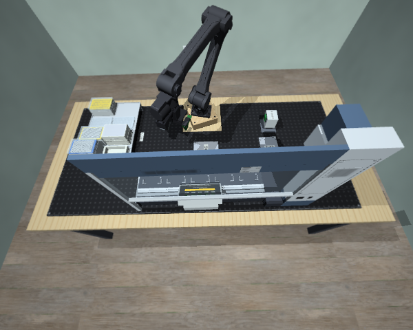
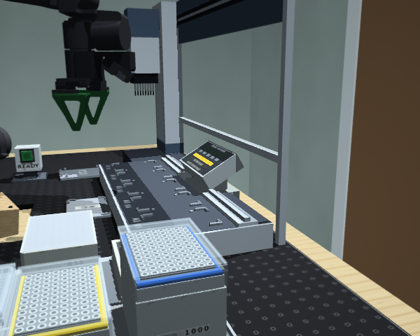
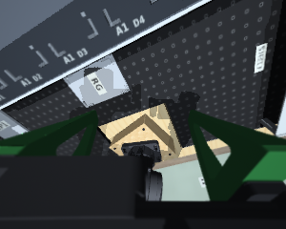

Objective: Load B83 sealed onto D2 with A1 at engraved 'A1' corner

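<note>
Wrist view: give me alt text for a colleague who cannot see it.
The open green pincer frames the picture, holding nothing, looking down on the arm's wooden base block. Beyond it on the black perforated board lies the grey RG nest, and the deck strip marked A1 D2 to D4 crosses the top left corner.

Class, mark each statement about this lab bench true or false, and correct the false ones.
1. The end effector is open and holds nothing. True.
2. The READY key is red. False: it is green.
3. The deck already carries a block. False: no block sits on it.
4. One tip rack has a blue border. True.
5. The end effector hangs in the air. True.
</note>
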Robot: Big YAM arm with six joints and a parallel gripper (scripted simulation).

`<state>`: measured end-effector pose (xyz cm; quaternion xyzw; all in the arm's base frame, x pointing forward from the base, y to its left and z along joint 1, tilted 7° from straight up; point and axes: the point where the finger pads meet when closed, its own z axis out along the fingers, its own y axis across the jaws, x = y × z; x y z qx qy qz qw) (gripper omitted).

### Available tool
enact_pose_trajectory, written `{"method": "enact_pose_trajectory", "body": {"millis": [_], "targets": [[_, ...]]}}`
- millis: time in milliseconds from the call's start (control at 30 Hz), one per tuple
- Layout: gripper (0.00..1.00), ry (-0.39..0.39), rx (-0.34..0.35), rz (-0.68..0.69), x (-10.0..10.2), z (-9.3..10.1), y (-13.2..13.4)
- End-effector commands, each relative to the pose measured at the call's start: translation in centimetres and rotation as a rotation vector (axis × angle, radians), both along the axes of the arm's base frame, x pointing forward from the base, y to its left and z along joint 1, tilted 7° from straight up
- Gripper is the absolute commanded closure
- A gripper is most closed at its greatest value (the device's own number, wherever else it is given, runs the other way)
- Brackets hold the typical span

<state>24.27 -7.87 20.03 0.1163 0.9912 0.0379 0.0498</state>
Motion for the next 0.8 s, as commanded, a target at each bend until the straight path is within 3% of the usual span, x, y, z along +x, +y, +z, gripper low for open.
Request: {"method": "enact_pose_trajectory", "body": {"millis": [0,767], "targets": [[0.0,-0.071,-0.021,-0.079,2.4,2.8,-2.5],[0.0,-0.046,0.017,-0.455,4.7,2.4,-12.2]]}}
